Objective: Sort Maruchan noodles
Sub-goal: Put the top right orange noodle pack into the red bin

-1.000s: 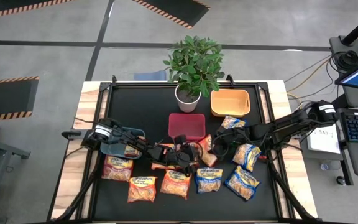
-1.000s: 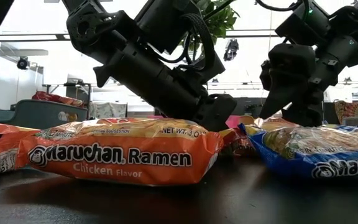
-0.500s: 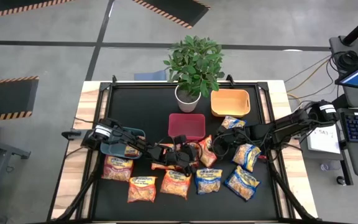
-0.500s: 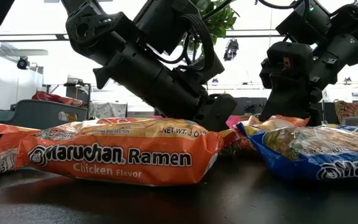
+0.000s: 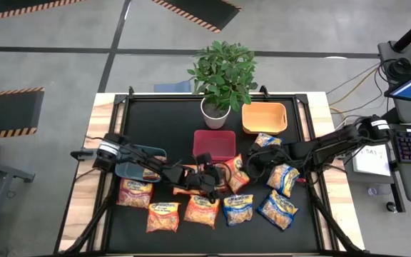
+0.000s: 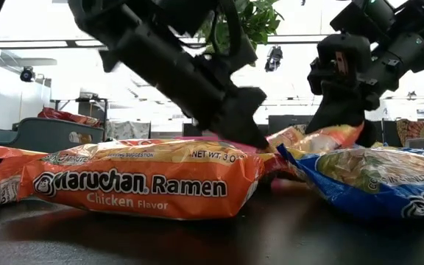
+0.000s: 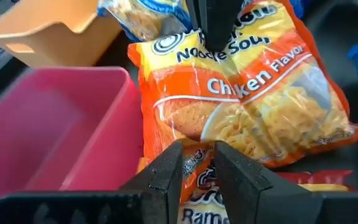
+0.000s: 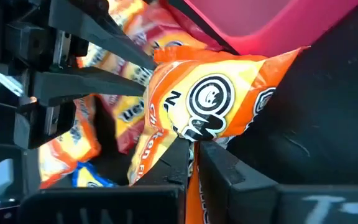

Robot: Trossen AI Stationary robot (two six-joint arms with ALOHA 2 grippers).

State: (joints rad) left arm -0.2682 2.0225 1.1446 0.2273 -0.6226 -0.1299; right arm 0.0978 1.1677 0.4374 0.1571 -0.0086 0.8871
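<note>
Several Maruchan noodle packets, orange and blue, lie on the black table. In the middle my right gripper (image 5: 252, 167) is shut on an orange chicken-flavour packet (image 5: 235, 173), in front of the red bin (image 5: 214, 143). My left gripper (image 5: 209, 178) reaches in from the left beside that packet and is slightly open at its edge. In the low view a big orange packet (image 6: 142, 180) lies nearest, with a blue one (image 6: 374, 180) to its right. My left gripper has its two fingers slightly apart at the edge of the chicken-flavour packet, slanting in from the table's left. My right gripper pinches the logo end of the chicken-flavour packet (image 8: 194, 138) between its two fingers, coming from the table's right and slanting down. That end (image 6: 330, 138) is raised and the packet is tilted.
An orange bin (image 5: 264, 118) and a potted plant (image 5: 223, 75) stand at the back, and a grey-blue bin (image 5: 138, 160) lies under the left arm. Orange packets (image 5: 163, 216) and blue packets (image 5: 277, 209) line the near edge; blue ones (image 5: 282, 178) lie by the right arm.
My right gripper has shut on the end of the chicken-flavour packet and raised it, so that end now tips up off the table. My left arm has drawn back toward the table's left and risen a little.
</note>
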